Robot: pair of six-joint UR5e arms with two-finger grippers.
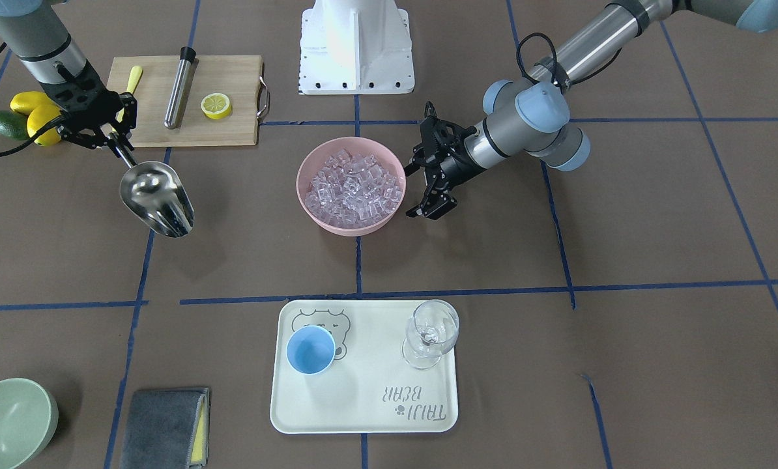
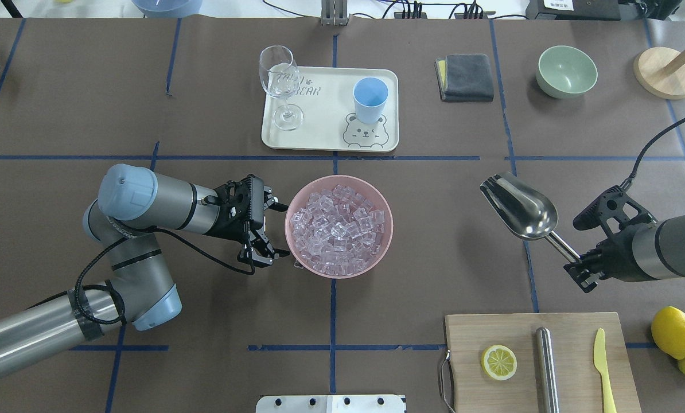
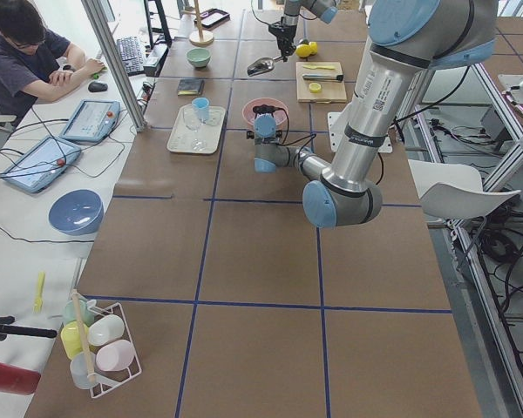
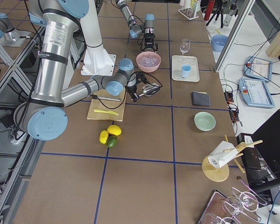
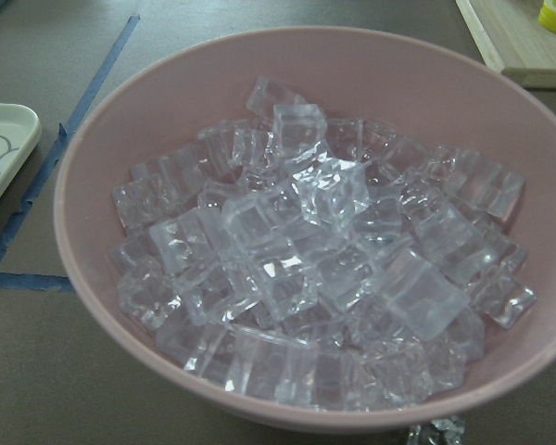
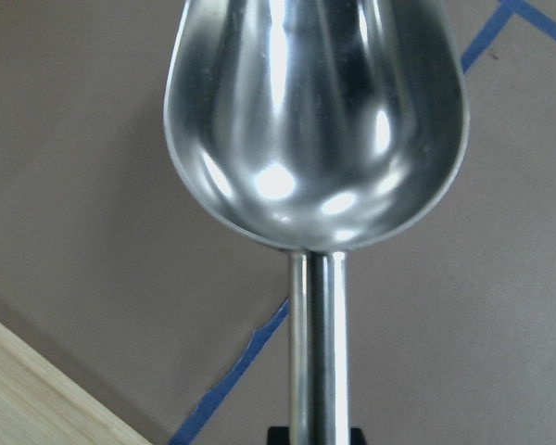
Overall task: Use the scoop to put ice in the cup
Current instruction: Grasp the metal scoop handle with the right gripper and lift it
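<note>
The ice (image 1: 353,189) fills a pink bowl (image 1: 300,195) at the table's middle; it also shows in the overhead view (image 2: 338,226) and close up in the left wrist view (image 5: 306,269). My left gripper (image 2: 273,228) is open and empty, with its jaws right beside the bowl's rim (image 2: 290,215). My right gripper (image 2: 575,261) is shut on the thin handle of the steel scoop (image 2: 520,209), held empty above the table well to the bowl's side. The scoop's trough (image 6: 315,120) is bare. The light-blue cup (image 2: 370,98) stands empty and upright on a white tray (image 2: 325,115).
A clear wine glass (image 2: 279,80) shares the tray. A wooden board (image 2: 572,355) holds a lemon half (image 2: 498,362), a steel cylinder (image 2: 546,367) and a yellow knife (image 2: 603,367). Lemons (image 2: 673,331), a green bowl (image 2: 567,70) and a grey cloth (image 2: 466,76) lie around.
</note>
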